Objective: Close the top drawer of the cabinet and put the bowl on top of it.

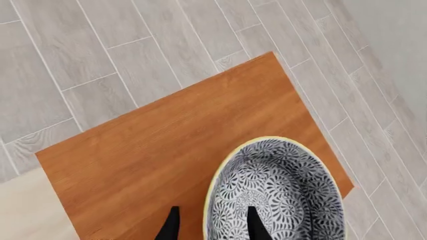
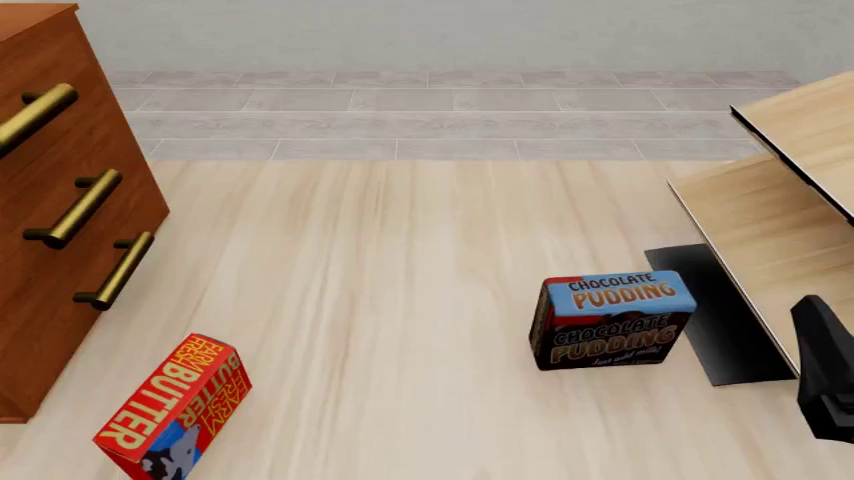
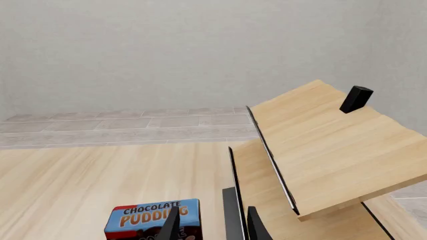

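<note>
In the left wrist view the blue-patterned bowl (image 1: 277,192) lies on the reddish-brown top of the cabinet (image 1: 160,150), close to one corner. My left gripper (image 1: 215,224) is open and straddles the bowl's rim, one finger inside and one outside. Seen from the front, the cabinet (image 2: 67,230) stands at the far left; its top drawer (image 2: 30,80) looks flush with the two drawers below. Bowl and left gripper are out of the front view. My right gripper (image 3: 215,221) is open and holds nothing, low at the right (image 2: 825,360) beside the shelf unit.
A chocolate pudding box (image 2: 611,320) (image 3: 155,220) stands upright on the floor just left of my right gripper. A red butter box (image 2: 174,410) lies front left near the cabinet. The pale wooden shelf unit (image 2: 787,190) (image 3: 320,145) fills the right, with a small black block (image 3: 355,99) on it.
</note>
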Robot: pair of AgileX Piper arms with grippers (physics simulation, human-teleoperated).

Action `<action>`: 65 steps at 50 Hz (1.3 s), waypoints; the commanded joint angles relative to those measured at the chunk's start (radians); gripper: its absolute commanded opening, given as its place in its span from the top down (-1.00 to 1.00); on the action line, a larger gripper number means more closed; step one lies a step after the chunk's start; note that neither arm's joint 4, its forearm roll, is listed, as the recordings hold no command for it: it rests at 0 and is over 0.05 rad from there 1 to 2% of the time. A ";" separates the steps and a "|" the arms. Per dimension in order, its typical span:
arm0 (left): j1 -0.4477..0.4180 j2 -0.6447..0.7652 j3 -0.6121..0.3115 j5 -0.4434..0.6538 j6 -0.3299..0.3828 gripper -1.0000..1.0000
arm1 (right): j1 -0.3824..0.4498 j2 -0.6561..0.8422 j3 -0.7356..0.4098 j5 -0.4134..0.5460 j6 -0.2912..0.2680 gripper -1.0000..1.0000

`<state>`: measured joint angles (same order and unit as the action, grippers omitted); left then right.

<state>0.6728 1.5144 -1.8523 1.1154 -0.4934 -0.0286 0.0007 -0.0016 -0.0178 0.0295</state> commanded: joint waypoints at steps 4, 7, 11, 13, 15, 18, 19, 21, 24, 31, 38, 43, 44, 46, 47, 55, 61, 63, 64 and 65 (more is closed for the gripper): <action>0.011 -0.016 -0.011 -0.008 0.007 -1.00 | -0.001 0.000 -0.002 0.001 0.002 -1.00; 0.008 -0.014 -0.016 -0.007 0.007 -1.00 | 0.000 0.000 -0.003 0.002 0.002 -1.00; 0.006 -0.016 -0.023 -0.005 0.008 -1.00 | 0.000 0.000 -0.003 0.001 0.002 -1.00; 0.026 -0.017 -0.035 -0.002 0.015 -1.00 | 0.001 0.000 -0.003 0.001 0.002 -1.00; 0.031 -0.020 -0.045 0.004 0.014 -1.00 | 0.000 0.000 -0.003 0.001 0.003 -1.00; 0.033 -0.019 -0.070 0.017 0.016 -1.00 | 0.001 0.000 -0.002 0.000 0.003 -1.00; 0.027 -0.020 -0.076 0.020 0.014 -1.00 | 0.002 0.000 -0.002 0.000 0.003 -1.00; 0.039 -0.028 -0.086 0.022 0.017 -1.00 | 0.002 0.000 -0.001 -0.001 0.002 -1.00; 0.038 -0.026 -0.121 0.042 0.016 -1.00 | 0.001 0.000 -0.002 -0.001 0.003 -1.00; 0.044 -0.030 -0.166 0.070 0.008 -1.00 | 0.000 0.000 -0.002 -0.003 0.004 -1.00; 0.046 -0.042 -0.190 0.081 0.006 -1.00 | -0.001 0.000 -0.003 -0.005 0.006 -1.00; 0.051 -0.063 -0.207 0.081 0.002 -1.00 | -0.001 0.000 -0.002 -0.006 0.007 -1.00; 0.049 -0.064 -0.206 0.083 0.000 -1.00 | -0.001 0.000 -0.002 -0.006 0.007 -1.00; 0.053 -0.069 -0.212 0.084 0.004 -1.00 | 0.000 0.000 -0.003 -0.005 0.006 -1.00; 0.048 -0.072 -0.215 0.085 0.002 -1.00 | 0.000 0.000 -0.003 -0.005 0.006 -1.00; 0.059 -0.097 -0.272 0.096 0.007 -1.00 | 0.002 0.000 -0.002 -0.006 0.003 -1.00; 0.069 -0.112 -0.297 0.098 0.013 -1.00 | 0.002 0.000 -0.002 -0.004 0.002 -1.00; 0.069 -0.117 -0.302 0.098 0.011 -1.00 | 0.002 0.000 -0.002 -0.004 0.001 -1.00; 0.067 -0.118 -0.306 0.098 0.012 -1.00 | 0.003 0.000 -0.002 -0.003 0.001 -1.00; 0.067 -0.118 -0.306 0.098 0.012 -1.00 | 0.003 0.000 -0.002 -0.003 0.001 -1.00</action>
<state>0.7342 1.4171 -2.1215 1.2078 -0.4842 -0.0272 0.0004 -0.0034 -0.0225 0.0325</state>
